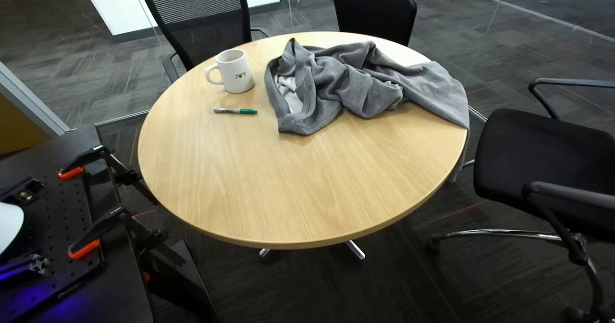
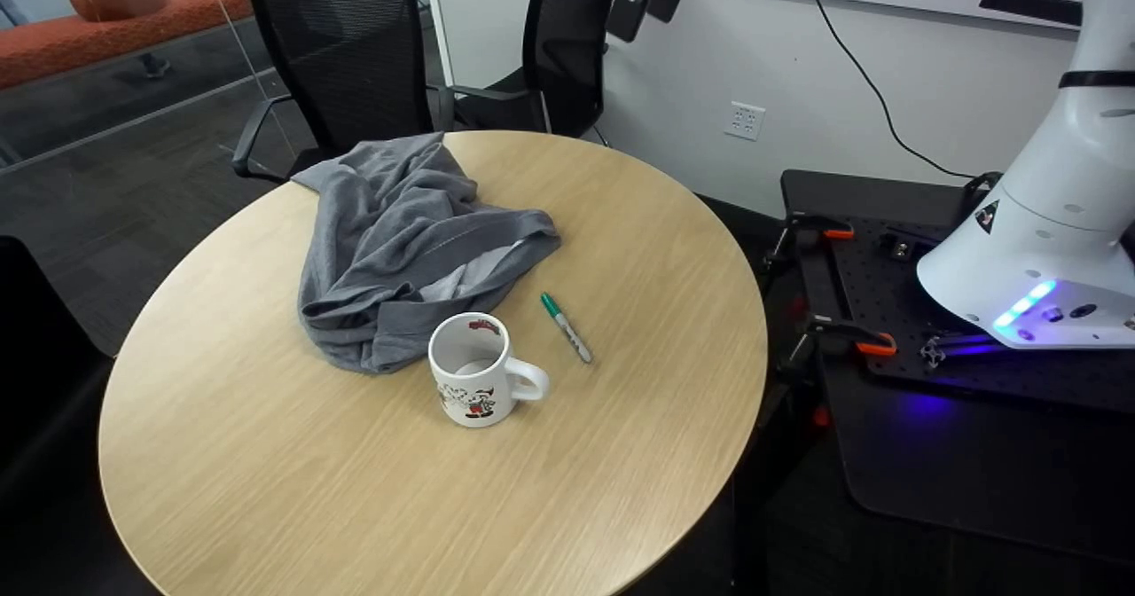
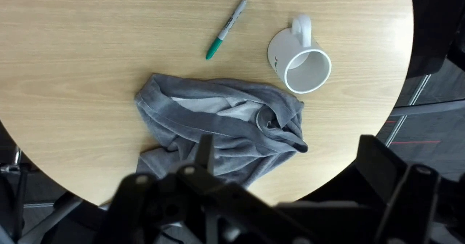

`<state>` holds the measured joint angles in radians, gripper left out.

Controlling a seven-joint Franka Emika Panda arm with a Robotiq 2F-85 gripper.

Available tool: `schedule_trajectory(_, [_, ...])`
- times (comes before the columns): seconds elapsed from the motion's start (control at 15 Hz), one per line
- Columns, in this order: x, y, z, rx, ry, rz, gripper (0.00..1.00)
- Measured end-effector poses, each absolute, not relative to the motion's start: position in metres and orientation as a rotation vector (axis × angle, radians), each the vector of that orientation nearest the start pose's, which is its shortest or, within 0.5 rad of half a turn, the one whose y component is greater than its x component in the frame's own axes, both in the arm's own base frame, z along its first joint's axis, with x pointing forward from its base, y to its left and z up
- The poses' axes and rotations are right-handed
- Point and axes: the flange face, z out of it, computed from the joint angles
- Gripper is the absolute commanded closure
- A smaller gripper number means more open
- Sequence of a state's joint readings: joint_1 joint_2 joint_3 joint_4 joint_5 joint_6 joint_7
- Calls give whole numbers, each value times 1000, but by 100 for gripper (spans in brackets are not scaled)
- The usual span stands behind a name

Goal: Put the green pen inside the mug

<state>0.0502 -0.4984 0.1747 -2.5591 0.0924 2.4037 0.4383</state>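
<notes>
Nearest us in the wrist view: our gripper has its two fingers wide apart; through the gap we see folds of cloth and bare table.
Cloth: grey, heaped; one end drapes over the table's edge in an exterior view, covering that stretch.
Mug: white, upright, mouth up, just beside the cloth but apart from it; we see bare wood between it and the table's edge.
Pen: flat on the table, outside the mug, near its handle; the green cap points toward the cloth, with a strip of bare wood between them.
Table: round; in an exterior view we have a broad bare sweep from pen and cloth to the near rim.
Stand: black, alongside the table, a narrow gap between; clamps jut into that gap, and the arm rises from its top.
Chairs: black, set around the table, with carpet showing between them.
Wall: white, beyond the table in an exterior view, bearing an outlet.
</notes>
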Motion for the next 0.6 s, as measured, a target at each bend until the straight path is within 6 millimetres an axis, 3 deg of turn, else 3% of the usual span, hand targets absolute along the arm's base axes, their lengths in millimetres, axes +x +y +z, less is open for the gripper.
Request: schedule_trajectory(0.6, [460, 100, 367, -2922, 760, -253, 0])
